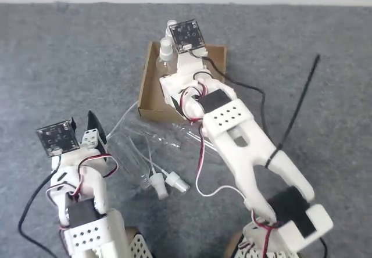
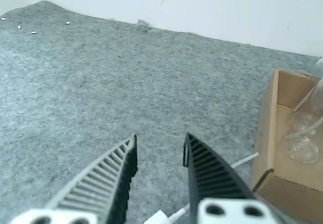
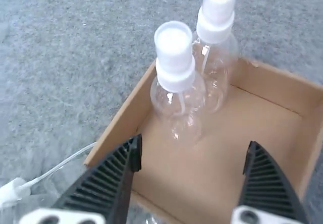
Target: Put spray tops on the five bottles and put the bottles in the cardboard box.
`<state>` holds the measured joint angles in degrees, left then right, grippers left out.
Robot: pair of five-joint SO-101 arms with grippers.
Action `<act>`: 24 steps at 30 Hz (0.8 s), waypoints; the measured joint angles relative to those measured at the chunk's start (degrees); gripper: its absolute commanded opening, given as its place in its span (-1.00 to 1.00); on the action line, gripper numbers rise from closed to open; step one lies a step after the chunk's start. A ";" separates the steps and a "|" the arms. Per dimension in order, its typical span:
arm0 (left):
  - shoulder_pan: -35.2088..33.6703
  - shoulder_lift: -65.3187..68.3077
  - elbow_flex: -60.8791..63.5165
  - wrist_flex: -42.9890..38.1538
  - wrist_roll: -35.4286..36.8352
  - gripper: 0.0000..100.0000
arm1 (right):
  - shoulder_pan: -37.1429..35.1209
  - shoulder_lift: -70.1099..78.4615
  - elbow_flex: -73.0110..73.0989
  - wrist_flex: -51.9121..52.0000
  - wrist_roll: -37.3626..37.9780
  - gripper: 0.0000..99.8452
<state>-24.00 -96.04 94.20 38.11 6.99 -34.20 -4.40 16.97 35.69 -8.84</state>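
High view, lower left: the left gripper (image 2: 159, 143) is seen open and empty above the carpet (image 1: 58, 54). At lower centre, two spray tops (image 1: 177, 182) lie loose with their tubes, beside clear bottles (image 1: 165, 137) laid on their sides (their count cannot be told). At upper centre, two capped bottles (image 3: 176, 90) are stood in the cardboard box (image 1: 149, 89), over which the right gripper (image 3: 194, 151) is spread wide, empty. Two of five are judged done; three remain.

White plastic arms (image 1: 244, 136) carry black servo blocks (image 1: 215, 101), red and black wires (image 1: 201, 153), ribbed black tool fingers (image 2: 108, 178).
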 measured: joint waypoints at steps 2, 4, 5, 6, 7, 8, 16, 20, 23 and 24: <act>0.00 0.00 0.00 0.00 0.00 -0.71 | 0.00 -1.67 0.00 2.37 0.00 -0.45; 0.00 0.00 0.00 0.00 0.00 -0.71 | 0.00 -2.99 0.00 4.66 0.00 -0.45; 0.00 0.00 0.00 0.00 0.00 -0.71 | 0.00 -3.60 0.00 5.71 0.00 -0.45; 0.00 0.00 0.00 0.00 0.00 -0.71 | 0.00 -4.13 0.00 6.68 0.00 -0.45; 0.00 0.00 0.00 0.00 0.00 -0.71 | 0.00 -4.57 0.00 7.74 0.00 -0.45; 0.00 0.00 0.00 0.00 0.00 -0.71 | 0.00 -5.01 0.00 8.53 0.00 -0.45; 0.00 0.00 0.00 0.00 0.00 -0.71 | 0.00 -9.41 0.00 16.97 0.00 -0.45; 0.00 0.00 0.00 0.00 0.00 -0.71 | 0.00 -13.27 0.00 22.77 0.00 -0.45; 0.00 0.00 0.00 0.00 0.00 -0.71 | 0.00 -16.09 0.00 27.52 0.00 -0.45; 0.00 0.00 0.00 0.00 0.00 -0.71 | 0.00 -16.97 0.00 29.10 0.00 -0.45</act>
<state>-24.00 -96.04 94.20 38.11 6.99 -34.20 -21.36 16.97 64.79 -8.84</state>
